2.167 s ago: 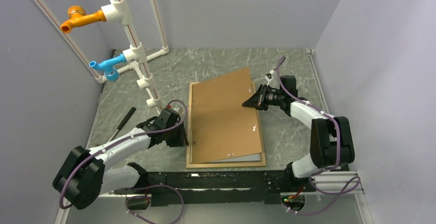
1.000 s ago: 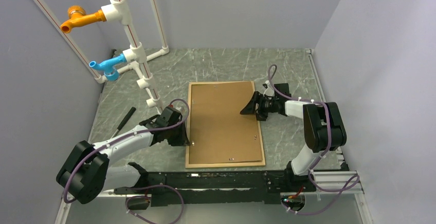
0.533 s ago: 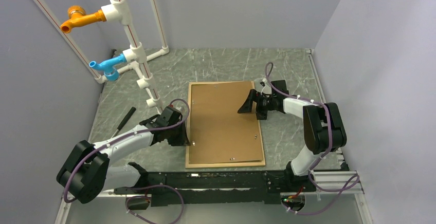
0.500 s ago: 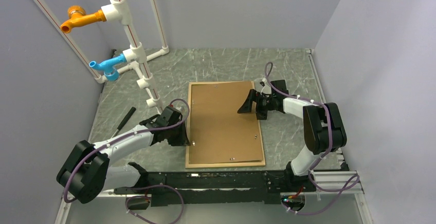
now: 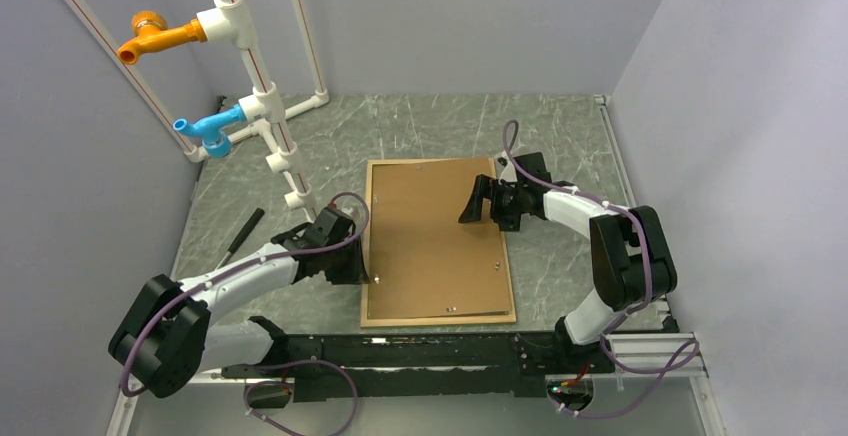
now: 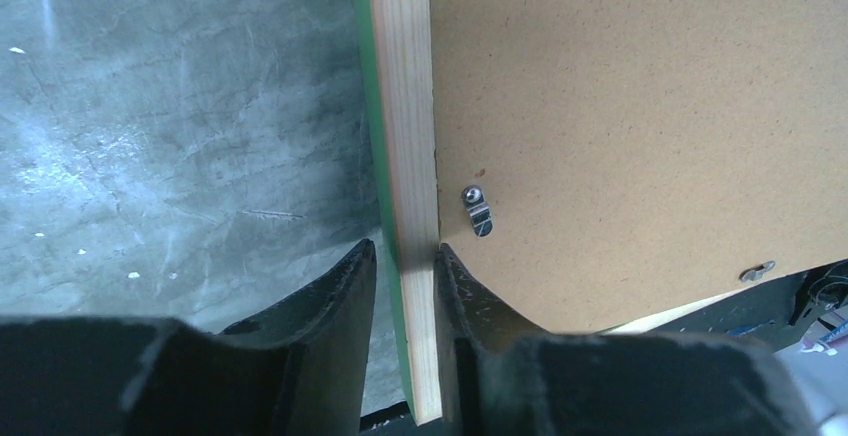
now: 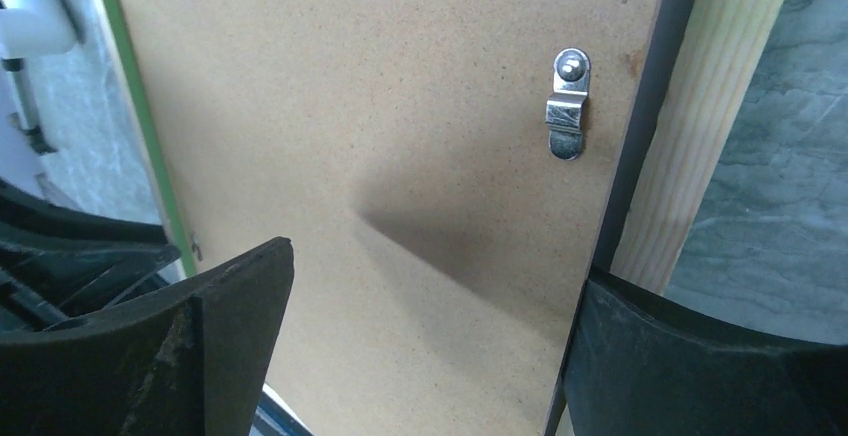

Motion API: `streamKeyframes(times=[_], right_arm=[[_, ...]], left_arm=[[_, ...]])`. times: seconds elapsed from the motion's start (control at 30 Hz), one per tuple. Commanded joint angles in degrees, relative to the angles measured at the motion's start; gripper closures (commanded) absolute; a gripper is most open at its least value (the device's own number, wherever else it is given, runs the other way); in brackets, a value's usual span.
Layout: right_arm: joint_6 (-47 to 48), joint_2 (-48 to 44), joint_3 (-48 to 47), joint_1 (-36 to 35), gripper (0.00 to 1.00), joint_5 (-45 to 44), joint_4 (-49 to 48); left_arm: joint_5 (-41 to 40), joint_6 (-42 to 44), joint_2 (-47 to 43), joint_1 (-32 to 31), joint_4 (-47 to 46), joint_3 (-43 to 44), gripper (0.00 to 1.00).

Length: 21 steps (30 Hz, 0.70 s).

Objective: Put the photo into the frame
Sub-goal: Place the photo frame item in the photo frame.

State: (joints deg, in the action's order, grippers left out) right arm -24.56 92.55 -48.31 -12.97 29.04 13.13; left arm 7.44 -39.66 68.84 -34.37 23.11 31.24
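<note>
The top external camera hangs above and behind the arm bases, looking down and forward from far enough to hold the whole frame (image 5: 440,320). The left wrist camera sits close over the left rail of the frame (image 6: 408,106), looking down along it. The right wrist camera sits close over the frame's right rail (image 7: 700,126), facing across the backing board (image 7: 380,106). All three views share that board.

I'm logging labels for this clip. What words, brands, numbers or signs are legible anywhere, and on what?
None. No writing, number or sign shows on the backing board, the frame, the metal clip or the pipe rack.
</note>
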Motion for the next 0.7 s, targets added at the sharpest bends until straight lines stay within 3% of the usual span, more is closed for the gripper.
streamKeyframes(times=[0.0, 0.33, 0.67], right_arm=[[3.3, -1.3, -1.7, -1.0, 0.05, -12.2, 4.8], [3.4, -3.0, -3.4, -4.1, 0.02, -23.9, 9.0], [3.4, -5.4, -4.8, -5.5, 0.0, -26.1, 11.7]], left_arm=[[-2.7, 2.0, -2.2, 0.0, 2.8, 1.5, 0.66], [-1.0, 2.8, -7.7, -0.2, 1.1, 1.5, 0.44], [-1.6, 2.8, -15.7, -0.3, 0.8, 1.0, 0.21]])
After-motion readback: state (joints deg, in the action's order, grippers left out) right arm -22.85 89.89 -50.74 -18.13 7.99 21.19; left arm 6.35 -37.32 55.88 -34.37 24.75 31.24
